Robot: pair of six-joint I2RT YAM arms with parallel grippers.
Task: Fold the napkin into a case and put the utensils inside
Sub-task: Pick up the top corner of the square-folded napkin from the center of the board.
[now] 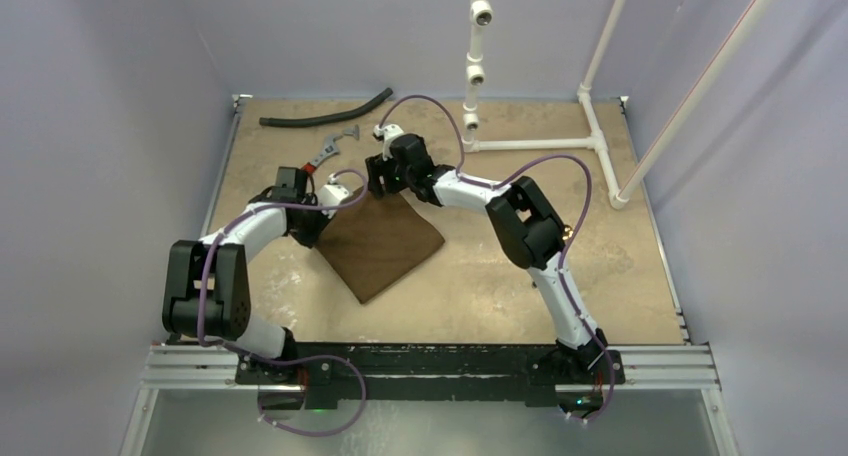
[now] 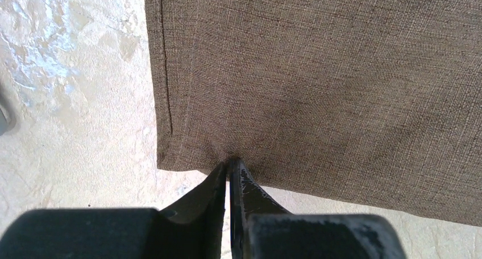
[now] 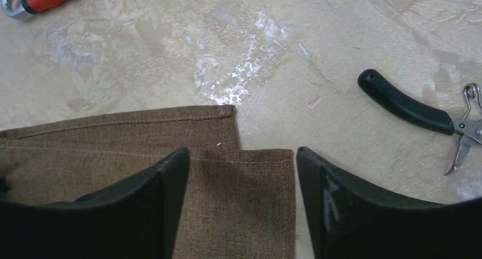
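While L gripper (image 2: 229, 163) pinches napkin (image 2: 318, 88) edge, R gripper (image 3: 241, 152) open over corner

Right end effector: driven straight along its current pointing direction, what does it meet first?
Most likely the napkin: the open right end effector straddles its folded edge, with cloth directly between its jaws. Past that is bare table. Whether the tips already touch the cloth is unclear.
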